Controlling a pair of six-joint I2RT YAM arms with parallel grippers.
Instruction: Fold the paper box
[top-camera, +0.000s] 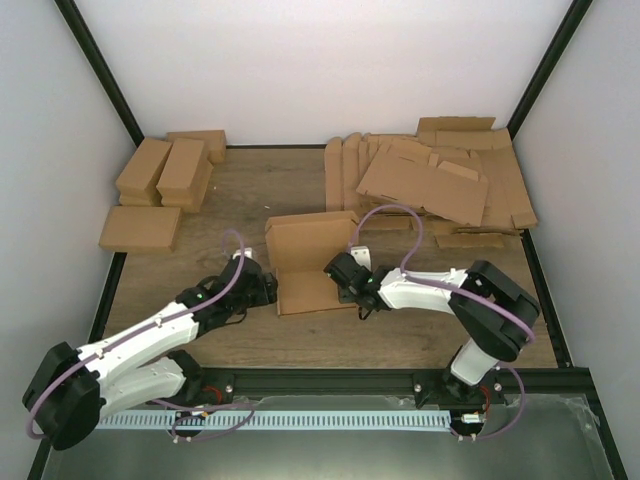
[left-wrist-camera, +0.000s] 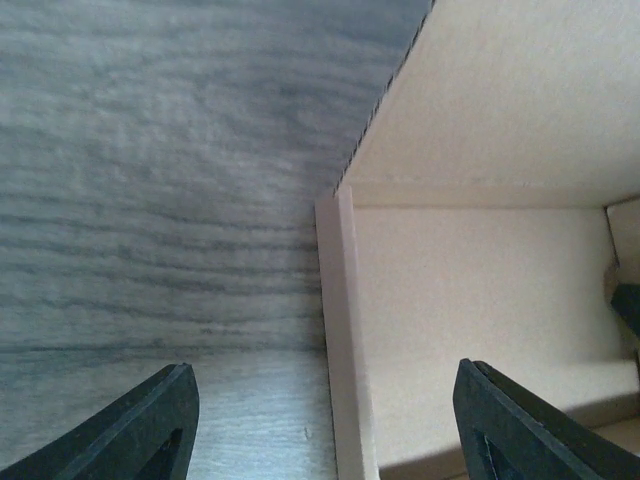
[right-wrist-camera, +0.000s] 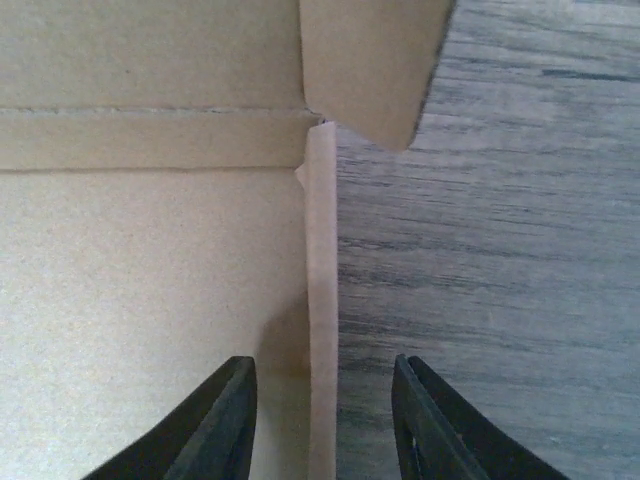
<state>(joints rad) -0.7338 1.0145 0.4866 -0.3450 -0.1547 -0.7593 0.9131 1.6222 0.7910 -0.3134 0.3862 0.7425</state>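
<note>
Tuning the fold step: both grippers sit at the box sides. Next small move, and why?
Probably shut the right gripper on the box's right flap: it is open and straddles that narrow strip. The left gripper, also open, straddles the left flap, so it could follow.

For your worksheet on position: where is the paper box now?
In the top view, the paper box lies on the table, between the left claw at its left wall and the right claw at its right wall.

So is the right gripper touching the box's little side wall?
Apart. The right wrist view shows the side wall of the paper box standing between the open fingers of the right gripper, with a gap on each side.
</note>
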